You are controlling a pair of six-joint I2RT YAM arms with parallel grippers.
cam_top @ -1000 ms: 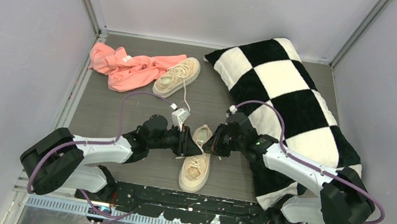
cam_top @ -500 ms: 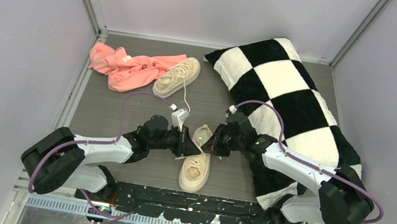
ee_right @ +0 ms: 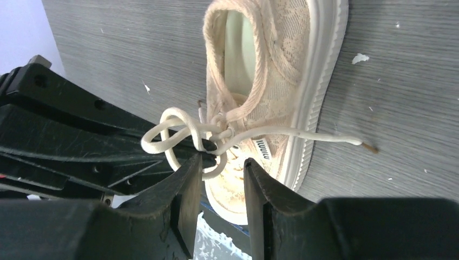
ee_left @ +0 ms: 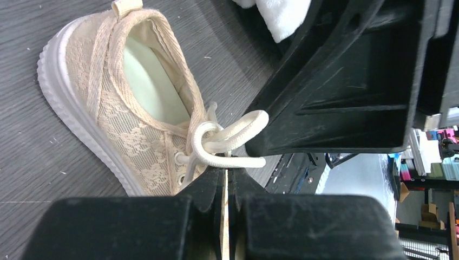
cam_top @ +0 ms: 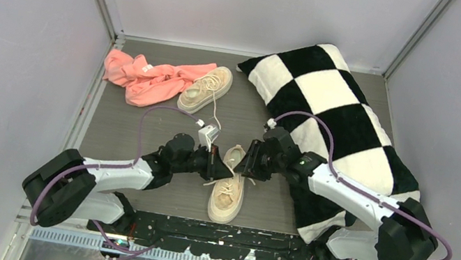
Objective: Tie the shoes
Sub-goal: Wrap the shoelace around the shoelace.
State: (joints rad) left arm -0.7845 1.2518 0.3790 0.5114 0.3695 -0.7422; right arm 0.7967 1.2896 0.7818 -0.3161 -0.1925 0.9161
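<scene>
On table (cam_top: pixel 115 126), beige shoe (cam_top: pixel 226 196), lace (ee_left: pixel 243 125) looped

Obstacles I see: checkered pillow (cam_top: pixel 335 119) fills the right side; pink cloth (cam_top: pixel 148 79) and far shoe (cam_top: pixel 206 89), touching, back left. Passage: bare table (cam_top: pixel 245 101) between shoe and pillow.

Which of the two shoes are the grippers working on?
The near shoe, lying between the left gripper, shut on its lace, and the open right gripper. The far shoe lies untouched by the pink cloth.
</scene>
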